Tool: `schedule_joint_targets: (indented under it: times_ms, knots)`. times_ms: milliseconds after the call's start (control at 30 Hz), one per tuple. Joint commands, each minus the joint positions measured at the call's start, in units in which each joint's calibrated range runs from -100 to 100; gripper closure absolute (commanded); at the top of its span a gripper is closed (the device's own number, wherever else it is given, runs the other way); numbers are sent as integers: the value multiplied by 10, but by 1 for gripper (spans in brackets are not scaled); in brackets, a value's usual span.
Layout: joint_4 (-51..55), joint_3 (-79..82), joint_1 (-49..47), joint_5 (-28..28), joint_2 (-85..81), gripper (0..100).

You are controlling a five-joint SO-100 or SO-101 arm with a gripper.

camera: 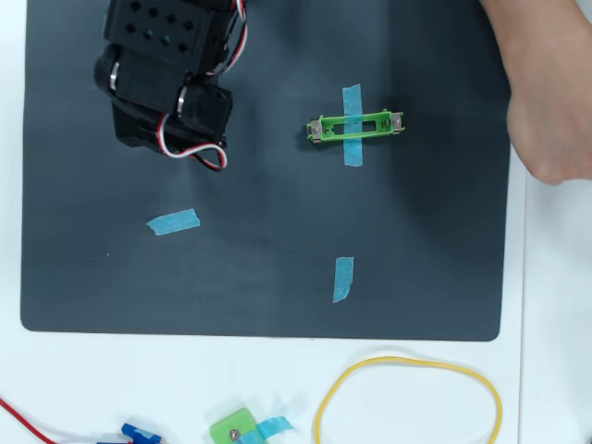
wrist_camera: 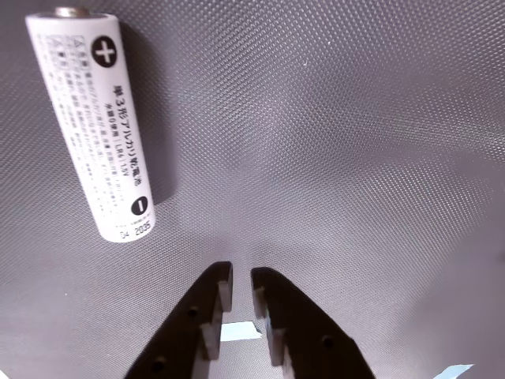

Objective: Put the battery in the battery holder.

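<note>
Black fingers fill the bottom of the wrist view, and the hand is nearly closed, only a thin gap between the tips, nothing in it. Up and to the left of them stands the battery, white, upright on the dark mat, plus end toward the camera, minus end nearer the fingertips, clear of them and untouched. So no pickup yet, folks!

Look from overhead and the arm sits over the mat's upper left corner, hiding the battery from that camera. The battery holder waits well apart to the right, green, empty, pinned by a strip of blue tape across its middle. A person's hand rests at the right edge of the worktop.

My read: everything is left to do. Opening up, grasping, carrying across, seating it in the frame.
</note>
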Motion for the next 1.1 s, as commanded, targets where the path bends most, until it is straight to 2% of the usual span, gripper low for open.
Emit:
schedule_joint_targets:
  times_ms: [0, 33, 133, 200, 633, 867, 1067]
  knots:
    - [1, -19, 13, 3, -21, 100]
    - [1, -18, 13, 3, -21, 99]
    - [12, -17, 13, 17, -23, 87]
    - [46, -17, 13, 28, -30, 84]
    - [40, -24, 73, 29, -32, 85]
    - [40, -39, 131, 58, -32, 85]
    - [40, -61, 164, 58, -31, 85]
